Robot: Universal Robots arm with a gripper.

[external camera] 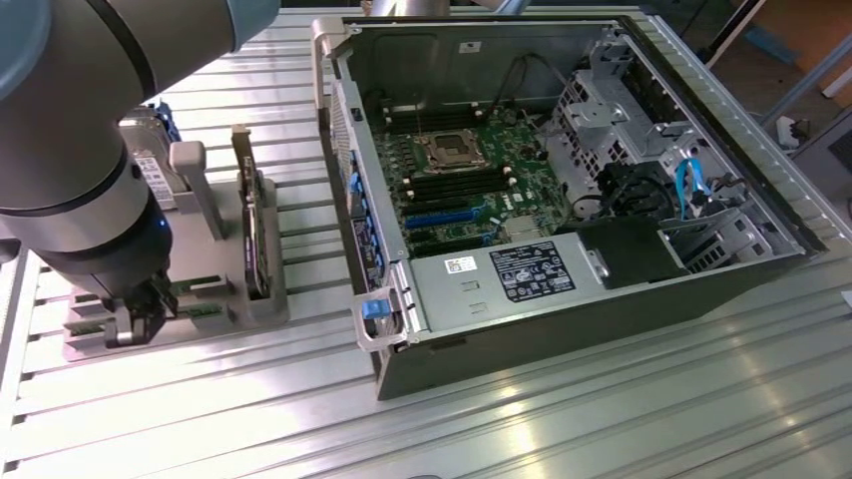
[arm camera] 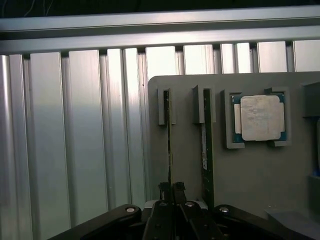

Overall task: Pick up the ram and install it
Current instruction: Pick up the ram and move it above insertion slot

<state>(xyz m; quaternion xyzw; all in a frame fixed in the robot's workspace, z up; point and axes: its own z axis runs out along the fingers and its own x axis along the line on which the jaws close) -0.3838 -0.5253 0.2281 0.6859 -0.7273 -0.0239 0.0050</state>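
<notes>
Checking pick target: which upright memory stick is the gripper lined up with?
The memory stick farther from the processor chip; the gripper sits at its middle.

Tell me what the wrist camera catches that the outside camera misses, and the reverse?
Wrist view adds: a square silver processor chip. Exterior view adds: the open dark computer case with its green motherboard, plus the grey robot arm. Both: the grey slotted holder, thin green circuit-board sticks standing in it, the pincer at one, the ribbed metal table.
</notes>
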